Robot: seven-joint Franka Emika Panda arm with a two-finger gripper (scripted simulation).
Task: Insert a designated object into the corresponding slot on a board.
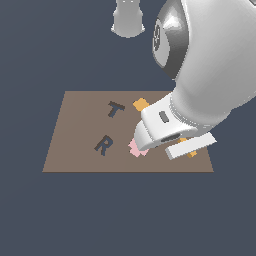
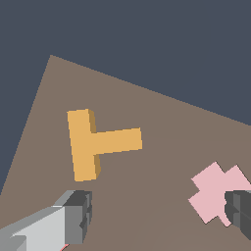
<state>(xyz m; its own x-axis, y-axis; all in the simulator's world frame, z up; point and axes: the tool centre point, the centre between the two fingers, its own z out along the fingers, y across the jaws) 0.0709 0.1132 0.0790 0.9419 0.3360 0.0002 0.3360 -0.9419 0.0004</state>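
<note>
The orange-yellow T block (image 2: 93, 142) lies flat on the brown board (image 2: 162, 157) near one of its corners. In the exterior view only a sliver of the T block (image 1: 189, 151) shows under my arm. My gripper (image 2: 157, 215) is open and empty above the board, with one fingertip (image 2: 77, 215) just beside the T's bar and the other fingertip (image 2: 240, 211) over the pink piece. In the exterior view the gripper (image 1: 162, 142) hangs over the board's (image 1: 80, 130) right part. The dark T-shaped slot (image 1: 115, 109) lies near the board's back middle, empty.
A dark R-shaped cutout (image 1: 104, 145) lies in front of the T slot. A pink piece (image 1: 135, 148) (image 2: 213, 191) lies on the board beside my gripper. A small orange piece (image 1: 141, 104) sits right of the T slot. My arm's base (image 1: 128, 20) stands behind the board.
</note>
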